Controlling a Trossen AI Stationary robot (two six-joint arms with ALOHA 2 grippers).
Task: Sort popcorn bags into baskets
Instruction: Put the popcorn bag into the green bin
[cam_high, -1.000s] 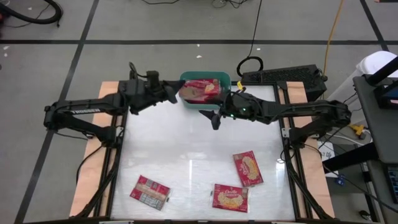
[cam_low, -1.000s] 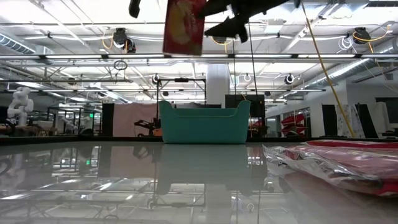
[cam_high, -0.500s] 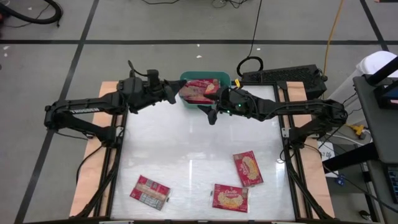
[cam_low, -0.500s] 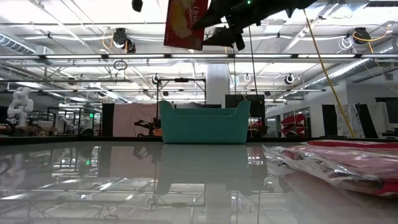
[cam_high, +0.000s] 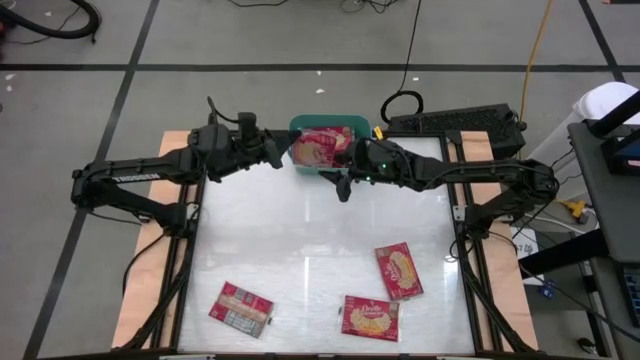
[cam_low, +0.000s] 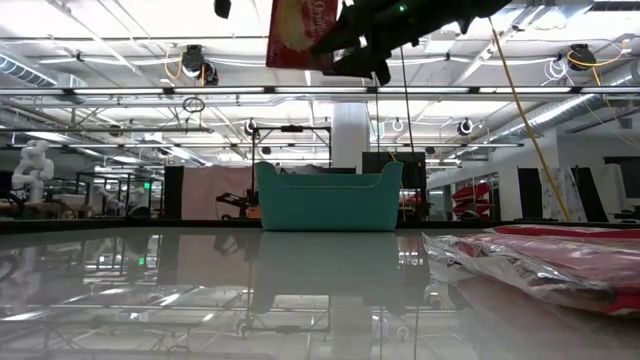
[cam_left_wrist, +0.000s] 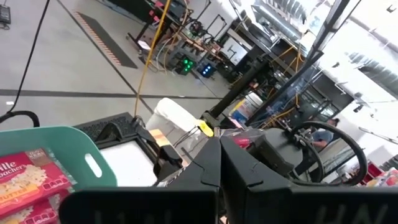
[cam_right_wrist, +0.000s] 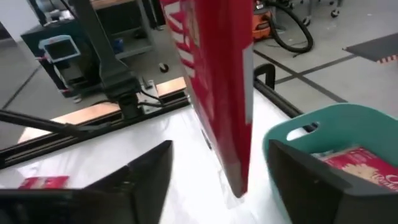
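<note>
I have one popcorn bag (cam_high: 318, 148) hanging above the teal basket (cam_high: 355, 124) at twelve o'clock on the surface (cam_high: 300, 250). My left gripper (cam_high: 281, 152) is pressed together on the bag's edge; my right gripper (cam_high: 342, 172) is spread around its other edge, not yet pinching. If the left lets go before the right clamps, I judge the bag may fall past the rim. Three bags lie at six o'clock.

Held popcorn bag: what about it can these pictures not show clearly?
Low view: the held popcorn bag is cut off by the top edge, so the grip is unseen.
High view: the bag and the right gripper cover most of the basket; its contents cannot be counted.
</note>
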